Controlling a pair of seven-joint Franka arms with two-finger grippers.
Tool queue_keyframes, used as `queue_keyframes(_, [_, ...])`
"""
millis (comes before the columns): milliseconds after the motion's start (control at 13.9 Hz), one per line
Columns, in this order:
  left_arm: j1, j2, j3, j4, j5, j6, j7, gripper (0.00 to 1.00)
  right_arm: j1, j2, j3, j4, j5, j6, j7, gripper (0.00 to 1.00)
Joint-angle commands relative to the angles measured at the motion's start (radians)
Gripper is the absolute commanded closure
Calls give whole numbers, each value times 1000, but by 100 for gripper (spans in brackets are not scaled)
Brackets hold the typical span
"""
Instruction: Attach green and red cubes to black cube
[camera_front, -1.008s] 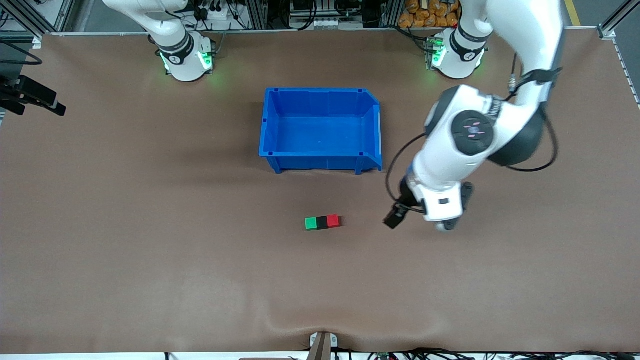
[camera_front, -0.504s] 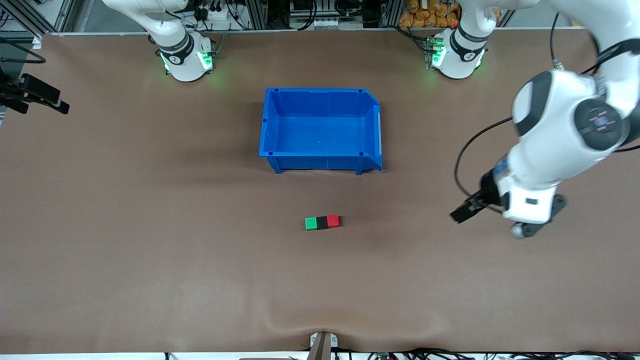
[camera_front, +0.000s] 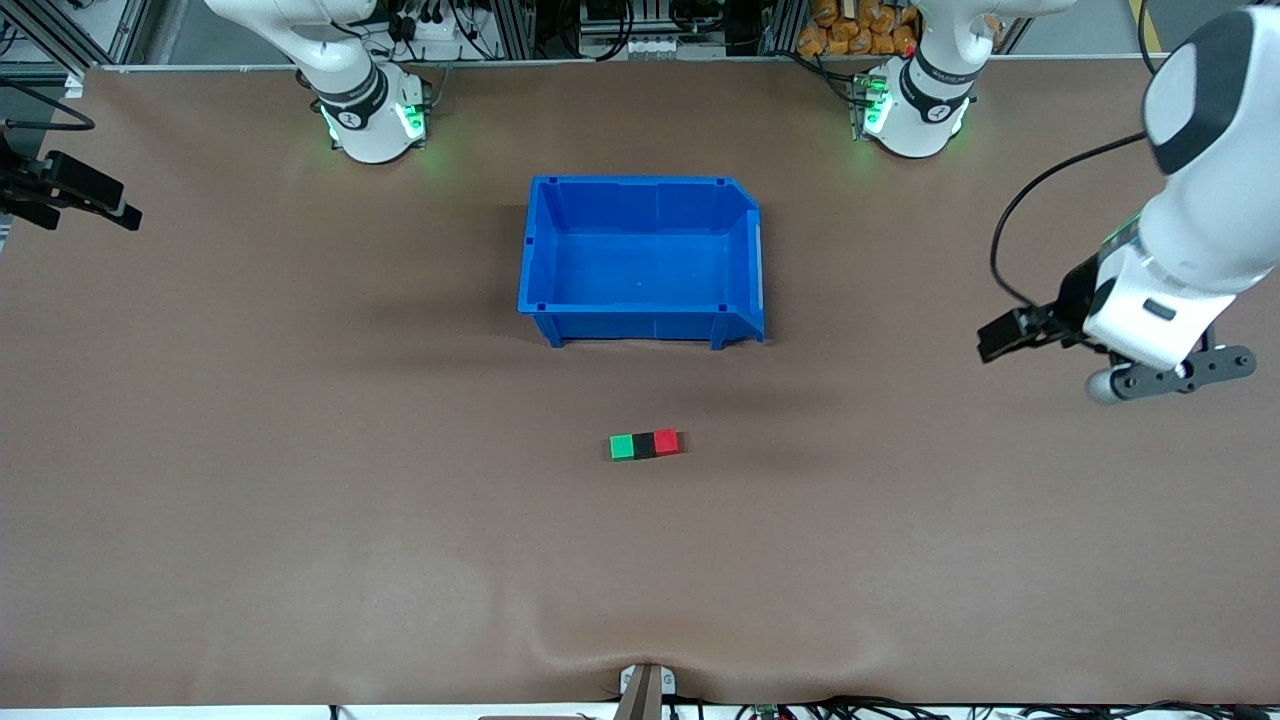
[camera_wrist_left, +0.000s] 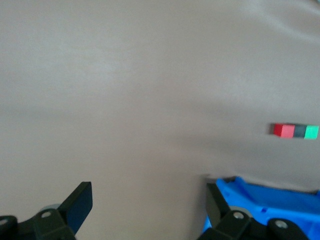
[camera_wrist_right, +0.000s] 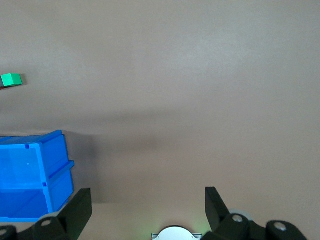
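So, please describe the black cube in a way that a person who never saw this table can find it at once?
Start at the blue bin in the middle of the table. Nearer to the front camera than the bin, a short row of three cubes lies on the brown surface. The black cube is the middle one, touching the green cube on the right arm's side and the red cube on the left arm's side.

My arms (camera_front: 1190, 150) are white with black joints, and green lights glow at both bases. My left gripper (camera_wrist_left: 145, 212) has black fingers. The green cube (camera_front: 622, 447), black cube (camera_front: 644, 445) and red cube (camera_front: 667, 442) are plain. The bin (camera_front: 545, 300) is bright blue, the worktop (camera_front: 300, 480) brown.
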Motion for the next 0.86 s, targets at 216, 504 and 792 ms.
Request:
queue_keyframes(216, [49, -295, -10, -258, 19, -23, 109, 0, -24, -3, 12, 8, 6, -8, 11, 0])
queue_keyframes(504, [69, -384, -13, -320, 19, -58, 119, 0, -16, -2, 12, 8, -1, -6, 11, 0])
queue_keyframes(792, [67, -387, -15, -277, 20, -103, 124, 0, -13, -2, 12, 7, -16, -14, 11, 0])
